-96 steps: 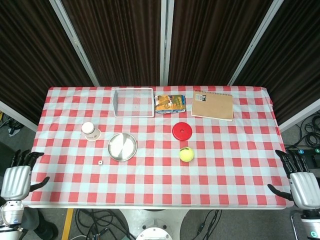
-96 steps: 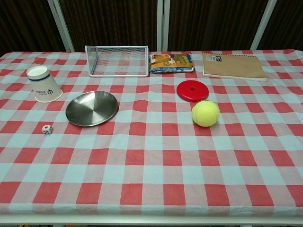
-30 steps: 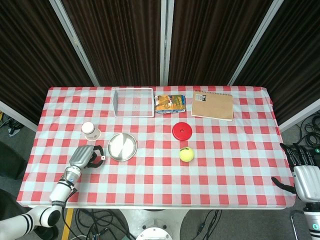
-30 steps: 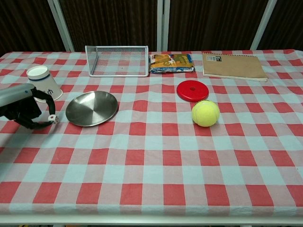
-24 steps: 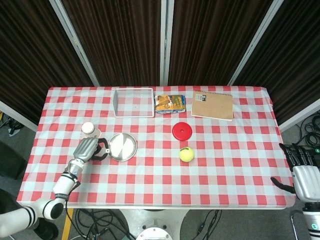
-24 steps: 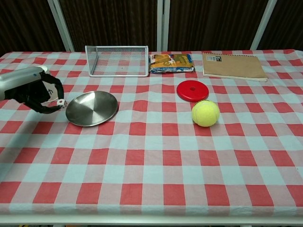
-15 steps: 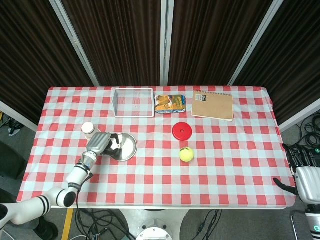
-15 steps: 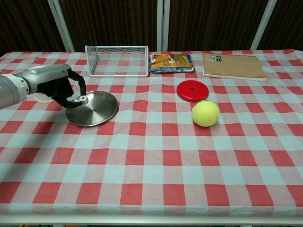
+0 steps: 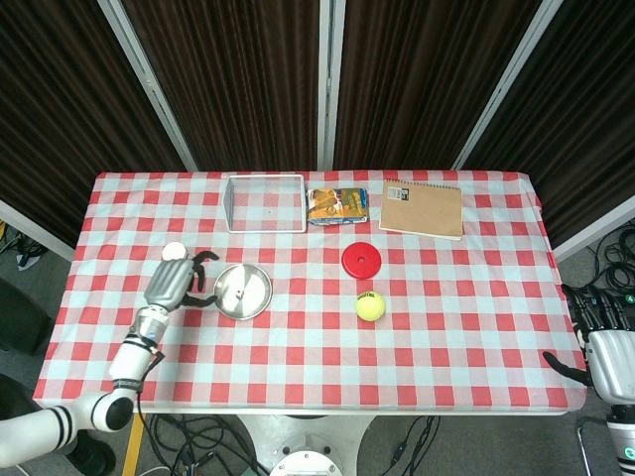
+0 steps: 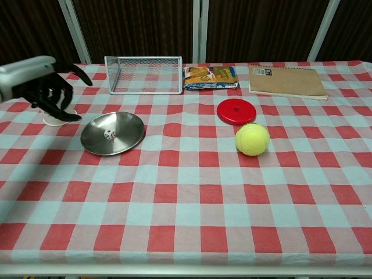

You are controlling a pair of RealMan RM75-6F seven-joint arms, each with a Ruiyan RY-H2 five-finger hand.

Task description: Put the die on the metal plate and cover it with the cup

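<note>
Head view, from above: a surface [image 9: 466, 327] covered in red-and-white check cloth. On its left part lies a round metal plate [image 9: 252, 299], with a tiny white die [image 9: 241, 291] resting near its middle. Just left of the plate hovers the left robot hand [image 9: 176, 282], palm down, its dark fingers [image 9: 202, 261] spread apart and holding nothing. The white top of the cup [image 9: 175, 252] peeks out at the far edge of that robot hand, mostly hidden by it. Along the far side sit a white wire basket [image 9: 265, 202], a snack packet [image 9: 337, 205] and a brown notebook [image 9: 422, 208], in that order from left to right. Toward the middle are a red disc [image 9: 362, 260] and, nearer, a yellow tennis ball [image 9: 370, 305]. The right robot hand [image 9: 607, 352] hangs off the surface's near right corner, fingers spread and empty.

Chest view, from the near edge: the die [image 10: 109, 134] lies inside the plate [image 10: 125, 139], a little left of centre. The left robot hand [image 10: 42, 87] is raised at the far left, fingers [image 10: 81, 78] fanned out with nothing in them, above the base rim of the cup [image 10: 57, 120], which it largely hides; whether it touches the cup cannot be told. The basket [image 10: 144, 74], packet [image 10: 210, 77] and notebook [image 10: 285, 81] line the far side. The disc [image 10: 236, 111] lies right of the plate, the ball [image 10: 252, 139] just nearer than it. The right robot hand is out of this view.
</note>
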